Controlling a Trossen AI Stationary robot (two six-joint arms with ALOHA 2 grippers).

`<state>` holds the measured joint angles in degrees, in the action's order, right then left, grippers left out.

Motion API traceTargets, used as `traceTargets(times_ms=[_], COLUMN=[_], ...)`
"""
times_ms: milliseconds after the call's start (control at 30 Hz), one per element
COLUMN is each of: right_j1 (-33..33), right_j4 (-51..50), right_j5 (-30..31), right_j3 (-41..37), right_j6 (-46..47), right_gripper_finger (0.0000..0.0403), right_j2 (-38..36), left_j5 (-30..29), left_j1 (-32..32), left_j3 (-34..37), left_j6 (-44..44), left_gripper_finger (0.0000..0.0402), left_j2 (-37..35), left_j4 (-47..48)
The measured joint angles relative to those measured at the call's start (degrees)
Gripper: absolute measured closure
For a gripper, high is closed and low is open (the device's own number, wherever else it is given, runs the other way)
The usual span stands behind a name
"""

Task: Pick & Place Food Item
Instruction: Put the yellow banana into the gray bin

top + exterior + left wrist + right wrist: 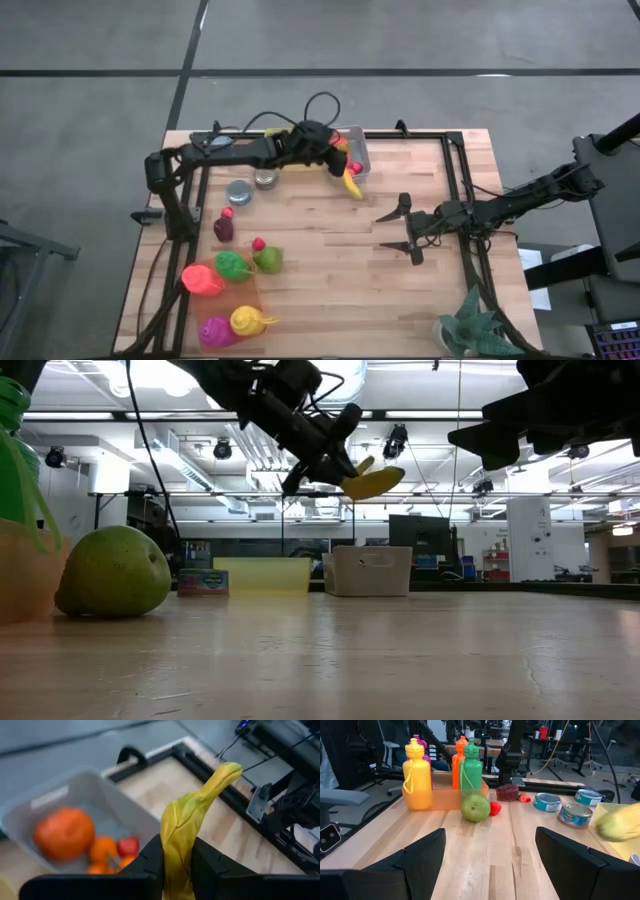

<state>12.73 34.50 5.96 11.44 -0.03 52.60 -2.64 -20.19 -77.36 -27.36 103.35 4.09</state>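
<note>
Pinching the banana [192,825] low on its body, the left gripper [176,862] has both fingers [150,857] closed tight against the peel, fruit held up off the table w/ most of its length sticking out past the tips. Right beside the fingers sits the grey bin [357,150], already holding an orange [64,832], a small red fruit [128,845] and some smaller orange bits.

Risk as I read it: the grip is near one end, so the long free end could swing or twist in the pinch, and a release too soon would drop it on the bin's rim or the table rather than inside. Bin's wall is the thing to clear; the banana tip hangs just outside it in the high view.

Further out: two tins [240,191] on the table below the left arm, then a dark fruit [223,229], a green pear [268,260], and bottles [203,280] in a tray, the pear right up against it. Right gripper [397,230] waits mid-table, fingers spread wide, nothing held, not in the way. A plant [472,325] stands at the table corner.
</note>
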Motion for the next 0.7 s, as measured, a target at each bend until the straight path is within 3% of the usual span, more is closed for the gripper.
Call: traceTargets(times_ms=[133,333,700], right_j1=[0.00,-0.01,0.00], right_j4=[0.02,0.17,-0.02], right_j5=[0.02,0.07,0.09], right_j3=[0.00,0.00,0.00], right_j6=[0.00,0.00,0.00], right_gripper_finger=[0.0097,0.0097,0.0097], right_j2=[0.00,-0.02,-0.02], left_j5=[3.77,17.04,26.93], left_j1=[-3.17,-8.22,-11.57], left_j3=[-0.11,-1.77,-15.43], left_j6=[4.84,7.65,7.46], left_gripper_finger=[0.0339,0.0339,0.0339], left_j2=[0.56,3.66,17.62], left_j4=[-4.46,-8.95,-6.47])
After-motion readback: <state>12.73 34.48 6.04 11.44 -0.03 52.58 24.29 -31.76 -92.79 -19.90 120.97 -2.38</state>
